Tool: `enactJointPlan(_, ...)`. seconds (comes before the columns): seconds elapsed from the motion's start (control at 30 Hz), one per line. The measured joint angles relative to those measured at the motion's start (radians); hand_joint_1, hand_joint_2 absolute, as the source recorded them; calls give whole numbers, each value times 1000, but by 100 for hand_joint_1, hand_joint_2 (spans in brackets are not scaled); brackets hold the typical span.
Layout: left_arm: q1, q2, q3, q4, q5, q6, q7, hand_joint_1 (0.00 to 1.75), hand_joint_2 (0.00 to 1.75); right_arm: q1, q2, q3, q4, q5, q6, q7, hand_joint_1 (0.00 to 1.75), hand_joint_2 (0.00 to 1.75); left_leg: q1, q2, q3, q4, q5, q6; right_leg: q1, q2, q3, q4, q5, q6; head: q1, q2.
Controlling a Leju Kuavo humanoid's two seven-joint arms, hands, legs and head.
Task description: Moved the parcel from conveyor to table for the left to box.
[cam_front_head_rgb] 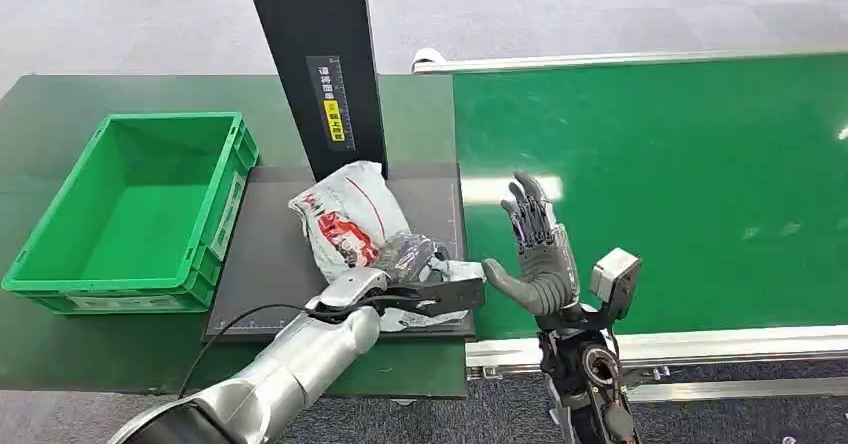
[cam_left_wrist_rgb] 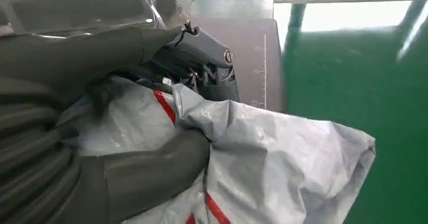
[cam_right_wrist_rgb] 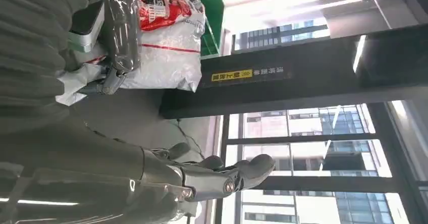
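Head view: the green conveyor belt [cam_front_head_rgb: 680, 184] sits just right of the dark scale mat [cam_front_head_rgb: 270, 254], the green crate [cam_front_head_rgb: 140, 209] just left of it. The parcel [cam_front_head_rgb: 345, 219], a crumpled grey-white poly bag with red print, is held up over the mat in front of the black post [cam_front_head_rgb: 315, 64]. Left hand [cam_front_head_rgb: 410, 269] is on the bag, fingers [cam_left_wrist_rgb: 151, 171] clenched into the plastic; right hand [cam_front_head_rgb: 535, 249] stands beside the mat's right edge, fingers spread, holding nothing.

Risks, as I judge them: slack film may slide out of the grasp while held up; the bag could snag the post; the crate wall could catch a sagging corner.

Hard to make out: the grip's depth, the bag's underside, its contents. The worktop [cam_front_head_rgb: 60, 104] is cut off at left.
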Motion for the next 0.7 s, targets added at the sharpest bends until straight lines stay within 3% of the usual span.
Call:
enactJointPlan(0.27,11,0,23,8,-43,69,4,175,175,-7,0,-21,29,-10,-31,21,0,175,0,0,1,0,0,0,0,0,0,0,0,0,0,0)
enactJointPlan(0.37,42,3,58,-7,7,194,-79,175,175,-8,-1,-49,47,-19,-93,94,0,175,0,0,0,0,0,0,0,0,0,0,0,0,0,0)
enactJointPlan(0.47,98,17,123,-93,140,271,-232,175,175,-17,-20,-61,97,88,-181,126,0,175,0,0,-1,0,0,0,0,0,-1,0,0,0,0,0)
enactJointPlan(0.7,196,56,195,-312,271,420,-410,175,175,-27,-37,-69,153,86,-179,133,0,175,0,0,-3,0,0,0,0,0,-4,0,0,0,0,0)
